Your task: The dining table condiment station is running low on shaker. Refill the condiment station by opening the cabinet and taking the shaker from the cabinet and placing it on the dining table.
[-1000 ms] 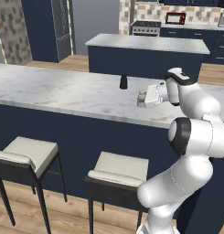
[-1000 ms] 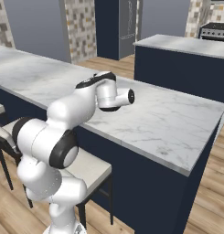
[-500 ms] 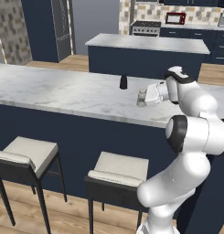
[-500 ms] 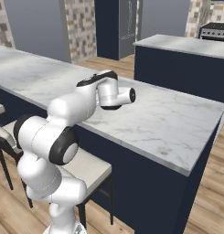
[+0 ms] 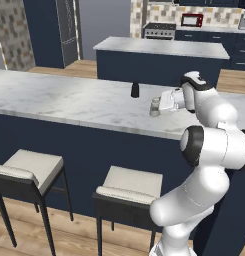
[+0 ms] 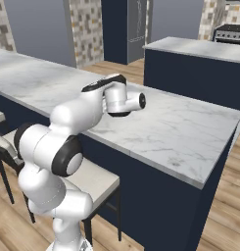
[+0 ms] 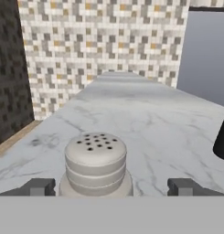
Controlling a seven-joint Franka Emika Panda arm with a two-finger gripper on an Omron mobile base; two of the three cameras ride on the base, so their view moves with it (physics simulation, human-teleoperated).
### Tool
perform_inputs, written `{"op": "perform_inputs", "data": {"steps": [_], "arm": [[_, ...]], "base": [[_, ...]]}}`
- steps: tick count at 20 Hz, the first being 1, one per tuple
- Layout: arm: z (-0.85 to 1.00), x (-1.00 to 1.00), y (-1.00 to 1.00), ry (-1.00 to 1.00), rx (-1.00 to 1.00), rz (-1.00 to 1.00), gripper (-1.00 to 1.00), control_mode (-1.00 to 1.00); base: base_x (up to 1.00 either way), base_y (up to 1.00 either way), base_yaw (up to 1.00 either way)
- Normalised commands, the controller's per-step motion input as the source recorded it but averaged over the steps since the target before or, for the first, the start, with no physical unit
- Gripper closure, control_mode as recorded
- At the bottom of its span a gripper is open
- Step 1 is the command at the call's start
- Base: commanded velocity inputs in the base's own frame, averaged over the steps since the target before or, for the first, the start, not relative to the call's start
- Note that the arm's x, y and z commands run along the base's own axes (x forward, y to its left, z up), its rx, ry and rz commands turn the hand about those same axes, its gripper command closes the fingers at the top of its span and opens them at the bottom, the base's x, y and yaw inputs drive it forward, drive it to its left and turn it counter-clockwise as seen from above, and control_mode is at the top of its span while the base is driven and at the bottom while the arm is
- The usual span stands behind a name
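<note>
Your small pale grey cylindrical shaker (image 7: 95, 165) stands upright on the white-veined marble dining table (image 5: 69, 100). The two-finger gripper (image 7: 111, 187) is released, fingers spread clear either side of it.

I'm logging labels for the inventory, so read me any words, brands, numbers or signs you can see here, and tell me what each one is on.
No readable text in these pictures.
The small pale grey-beige cylindrical shaker on the white-grey veined marble dining table: holes in the cap, no label.
The small dark bottle-shaped object beside it: no lettering visible.
The red microwave at the back: too small to read.
</note>
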Motion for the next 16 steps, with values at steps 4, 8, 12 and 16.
{"op": "perform_inputs", "data": {"steps": [4, 8, 12, 16], "arm": [[0.32, 0.00, -0.01, 0.00, 0.00, 0.00, -1.00, -1.00], [0.54, 0.00, 0.00, 0.00, 0.00, 0.00, -1.00, -1.00], [0.76, -0.05, 0.20, -0.09, -0.07, 0.00, -1.00, -1.00], [0.85, -0.26, 0.33, -0.12, -0.13, 0.00, -1.00, -1.00]], "base": [[0.00, 0.00, 0.00], [0.00, 0.00, 0.00], [0.00, 0.00, 0.00], [0.00, 0.00, 0.00]]}}
